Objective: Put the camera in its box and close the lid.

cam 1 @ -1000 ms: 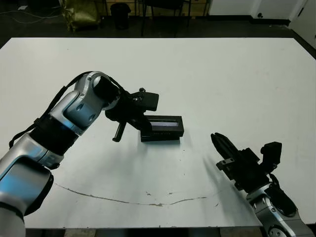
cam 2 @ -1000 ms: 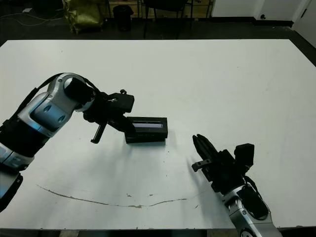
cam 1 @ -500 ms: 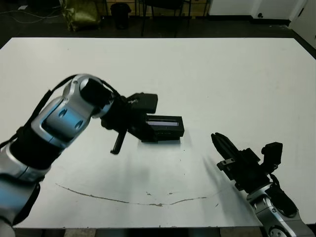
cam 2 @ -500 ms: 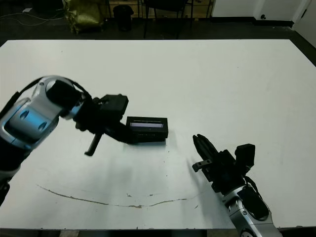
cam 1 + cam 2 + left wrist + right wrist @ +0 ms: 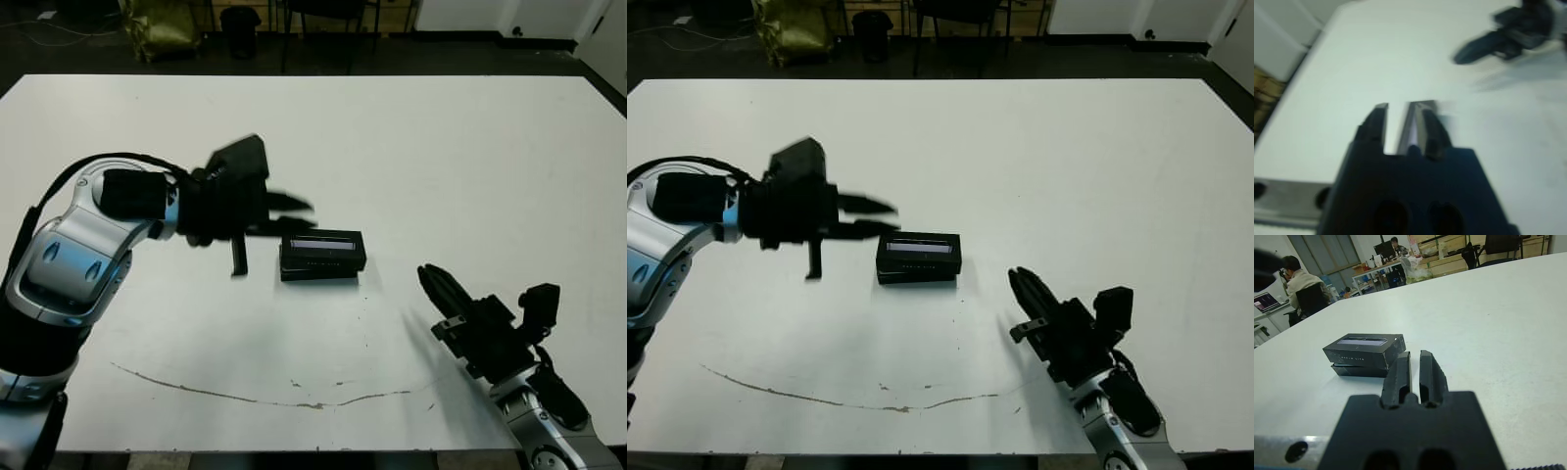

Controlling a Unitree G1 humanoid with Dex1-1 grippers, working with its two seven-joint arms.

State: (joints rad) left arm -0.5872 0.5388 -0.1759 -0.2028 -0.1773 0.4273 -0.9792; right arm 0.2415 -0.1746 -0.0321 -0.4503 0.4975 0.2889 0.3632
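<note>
The lid (image 5: pixel 322 246), black with a grey-lavender strip, lies on the black box (image 5: pixel 317 273) at the table's middle. It sits a little off-square on it, as the right wrist view shows: lid (image 5: pixel 1364 348), box (image 5: pixel 1356 370). The camera is hidden. My left gripper (image 5: pixel 292 215) hovers just left of the lid, motion-blurred, fingers open and pointing right with nothing between them. My right gripper (image 5: pixel 426 277) rests shut and empty near the front right, aimed toward the box and well apart from it.
A thin dark scratch (image 5: pixel 245 397) runs along the table near its front edge. Beyond the table, the right wrist view shows a seated person (image 5: pixel 1297 281) and desks. Dark floor, a chair and a bag lie past the far edge.
My left gripper has swung up from the lid's left end and turned so its fingers point right. The arm has drawn back to the left. Lid, box and right arm have stayed put.
</note>
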